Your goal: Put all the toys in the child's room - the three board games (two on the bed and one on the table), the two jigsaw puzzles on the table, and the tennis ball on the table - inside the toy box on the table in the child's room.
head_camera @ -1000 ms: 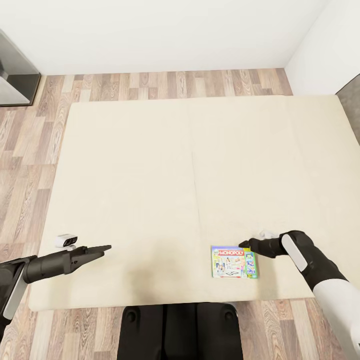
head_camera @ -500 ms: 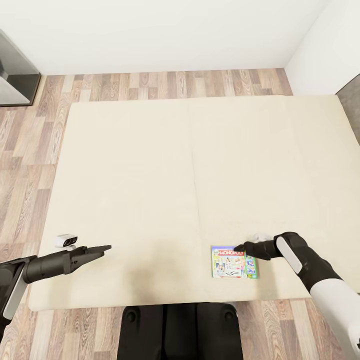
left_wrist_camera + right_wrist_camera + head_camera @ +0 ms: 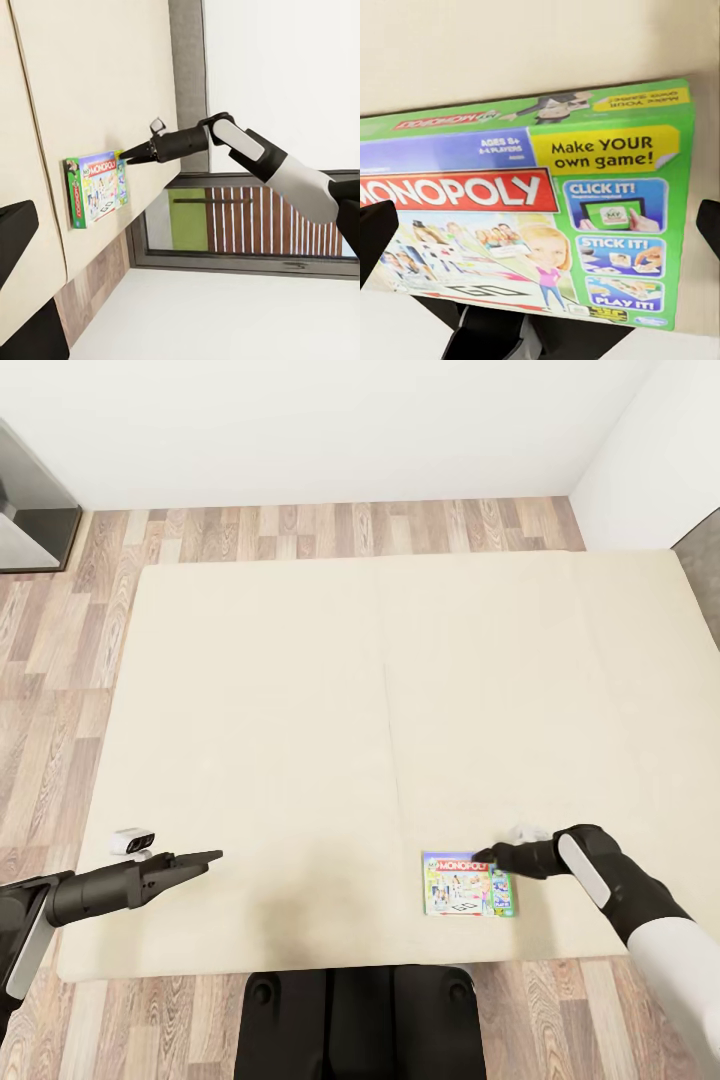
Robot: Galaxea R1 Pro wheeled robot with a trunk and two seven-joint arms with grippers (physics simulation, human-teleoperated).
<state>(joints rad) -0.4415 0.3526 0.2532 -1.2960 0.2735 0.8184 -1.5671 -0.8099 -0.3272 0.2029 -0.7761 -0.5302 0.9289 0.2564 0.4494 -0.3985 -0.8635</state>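
Note:
One board game (image 3: pixel 468 882), a pale green Monopoly box, lies flat near the front edge of the bed (image 3: pixel 300 700). My right gripper (image 3: pixel 480 854) hovers at the box's far right corner. In the right wrist view the box (image 3: pixel 532 202) lies between its two widely spread fingers (image 3: pixel 375 232), so it is open and holds nothing. The left wrist view shows the box (image 3: pixel 96 186) with the right gripper (image 3: pixel 126 156) pointing at its edge. Far to the left, over the bed's front left part, my left gripper (image 3: pixel 208 855) is open and empty.
Wood-plank floor (image 3: pixel 60 660) surrounds the bed, with white walls behind and to the right. A grey piece of furniture (image 3: pixel 30 500) stands at the far left. My dark base (image 3: pixel 360 1020) sits against the bed's front edge. Most of the mattress is bare.
My right gripper has shifted a little over the box's far right corner. The box and the left arm have not moved.

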